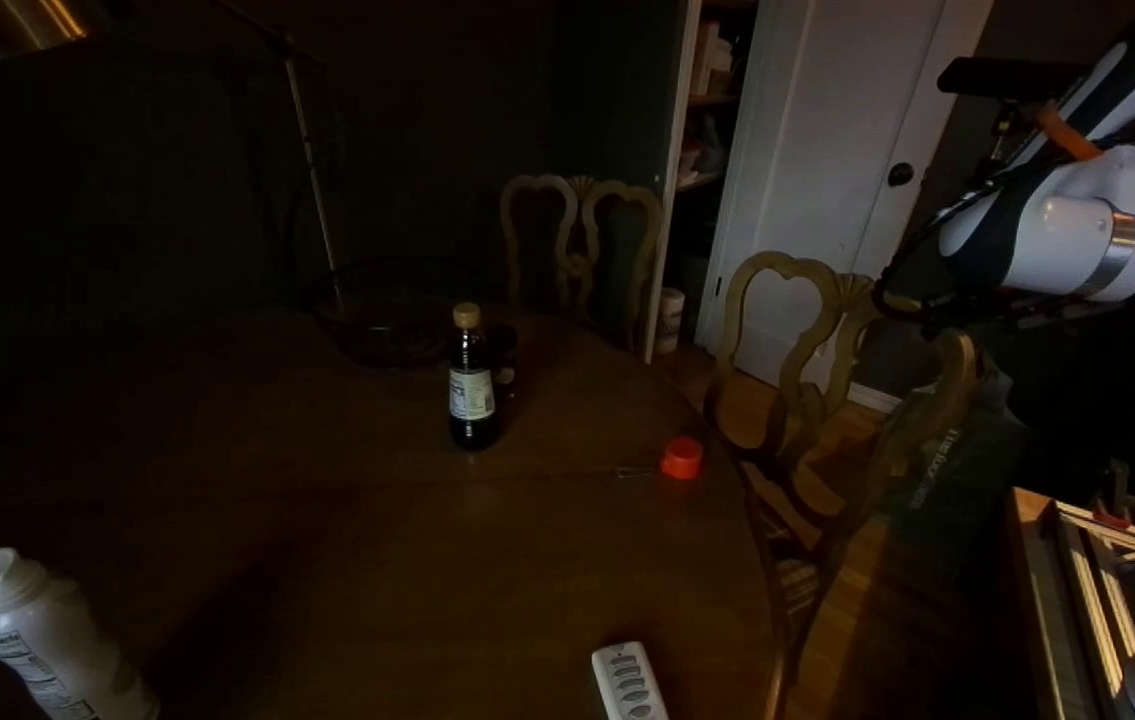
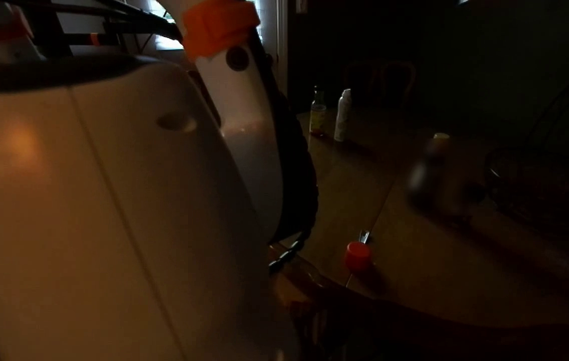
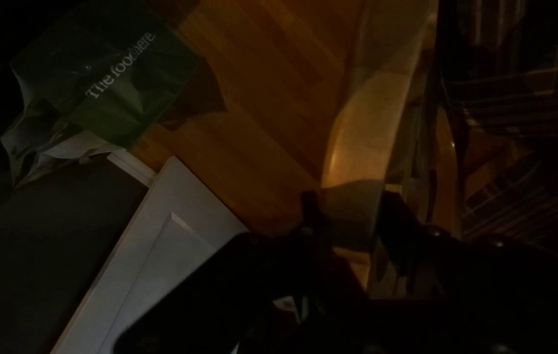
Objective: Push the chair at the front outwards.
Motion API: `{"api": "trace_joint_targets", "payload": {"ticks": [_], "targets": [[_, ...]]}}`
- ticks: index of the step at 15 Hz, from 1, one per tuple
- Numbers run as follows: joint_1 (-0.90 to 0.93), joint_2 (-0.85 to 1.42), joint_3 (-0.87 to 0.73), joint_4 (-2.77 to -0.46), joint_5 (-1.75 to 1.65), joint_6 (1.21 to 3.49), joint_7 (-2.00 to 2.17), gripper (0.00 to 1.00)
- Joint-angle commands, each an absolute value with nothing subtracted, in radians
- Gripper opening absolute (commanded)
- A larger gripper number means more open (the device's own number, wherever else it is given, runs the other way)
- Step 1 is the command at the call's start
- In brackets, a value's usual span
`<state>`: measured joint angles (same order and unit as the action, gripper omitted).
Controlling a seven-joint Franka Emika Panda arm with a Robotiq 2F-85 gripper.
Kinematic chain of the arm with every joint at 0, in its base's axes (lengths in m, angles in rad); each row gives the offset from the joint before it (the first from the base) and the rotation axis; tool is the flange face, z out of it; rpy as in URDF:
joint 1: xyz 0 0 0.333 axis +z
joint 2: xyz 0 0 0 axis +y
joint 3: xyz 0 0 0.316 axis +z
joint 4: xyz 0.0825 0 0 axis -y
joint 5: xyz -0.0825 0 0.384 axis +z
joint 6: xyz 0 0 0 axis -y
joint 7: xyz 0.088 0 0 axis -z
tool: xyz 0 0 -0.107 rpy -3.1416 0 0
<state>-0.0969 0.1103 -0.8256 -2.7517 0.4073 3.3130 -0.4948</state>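
Your gripper (image 3: 351,199), at the bottom of the wrist view, is letting go of the wooden chair (image 3: 362,142) at a curved bar of its back; its dark fingers (image 3: 399,216) are opening on opposite sides of the bar. To the right of the bar you see the chair's striped seat (image 3: 514,103), dimly lit; to the left, the wood floor (image 3: 259,123), a green bag (image 3: 116,88) with white lettering, and a white door (image 3: 161,265). In an exterior view your arm (image 1: 1047,240) hangs beside the chair's arched back (image 1: 792,265), the gripper itself lost in shadow. Note that the chair stands upright at the rounded edge of the table (image 1: 377,590). On the tabletop, near this chair, sits a red cap (image 1: 682,458), with a small shiny object (image 1: 633,471) just beside it. Farther in stands a dark bottle (image 1: 472,395) with a pale label; a white can (image 1: 47,630) and a white remote control (image 1: 630,680) are well apart from it. Another chair (image 1: 582,187) stands beyond the table's far edge.
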Motion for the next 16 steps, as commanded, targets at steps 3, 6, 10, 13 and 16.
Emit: {"api": "trace_joint_targets", "payload": {"ticks": [3,6,10,13,16], "targets": [[-0.111,0.121,-0.815,-2.750,0.387,3.280,-0.507,0.60],[-0.121,0.106,-0.798,-2.751,0.375,3.264,-0.514,0.80],[-0.129,0.097,-0.772,-2.751,0.365,3.256,-0.513,1.00],[-0.113,0.157,-0.784,-2.745,0.379,3.285,-0.507,1.00],[-0.065,0.240,-0.824,-2.747,0.419,3.333,-0.499,1.00]]}}
